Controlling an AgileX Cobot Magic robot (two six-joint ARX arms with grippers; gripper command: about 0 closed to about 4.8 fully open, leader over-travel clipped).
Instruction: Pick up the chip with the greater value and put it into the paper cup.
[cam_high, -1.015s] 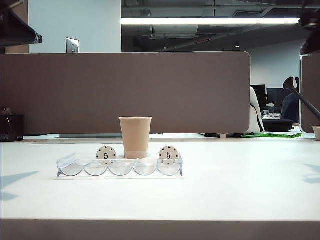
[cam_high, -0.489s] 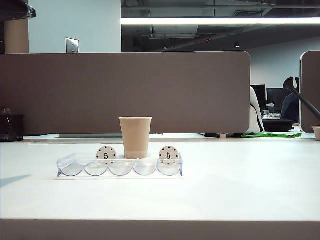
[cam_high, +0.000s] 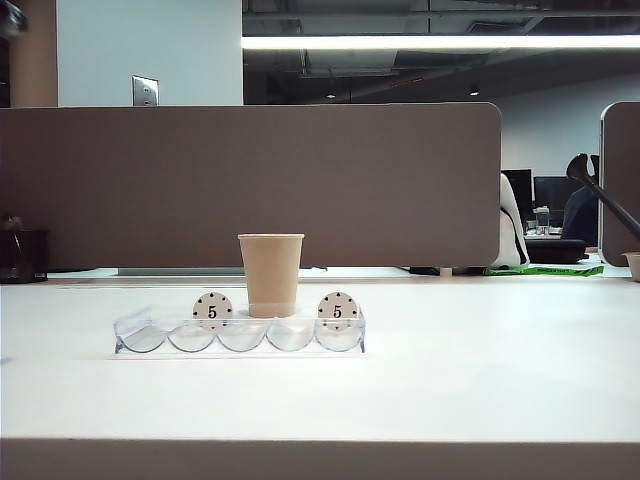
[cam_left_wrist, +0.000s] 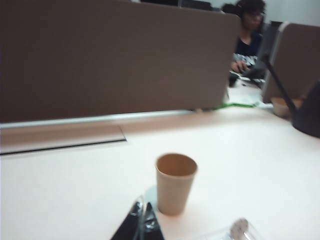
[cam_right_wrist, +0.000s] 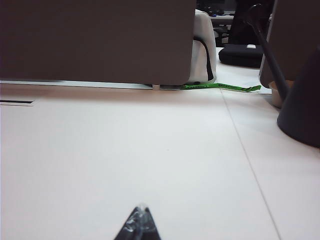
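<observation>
Left end effector (cam_left_wrist: 140, 222), seen in its own wrist view, shows its two dark fingertips pressed together with nothing between them; the paper cup (cam_left_wrist: 175, 183) stands upright on the table (cam_left_wrist: 75, 190) just beyond those tips, its mouth open and facing up so that a chip can be dropped in from above. Right end effector (cam_right_wrist: 137, 225) is likewise closed and empty, its tips meeting in a point over bare table, with no task item ahead of it. Only the left end effector's tip appears in the exterior view, at the top left corner, which suggests both arms are held back from the work area. In that view the cup sits directly behind the clear scalloped chip tray (cam_high: 240, 335), between two white chips marked "5" (cam_high: 212, 310) (cam_high: 337, 310) that stand on edge in the tray's slots, faces outward so the numerals can be read. One white chip (cam_left_wrist: 239, 226) also shows off to the side of the left end effector, past the cup. The dark red chip with the greater value is visible in no view; whether it already lies inside the cup cannot be told, since the cup's interior is shadowed.
</observation>
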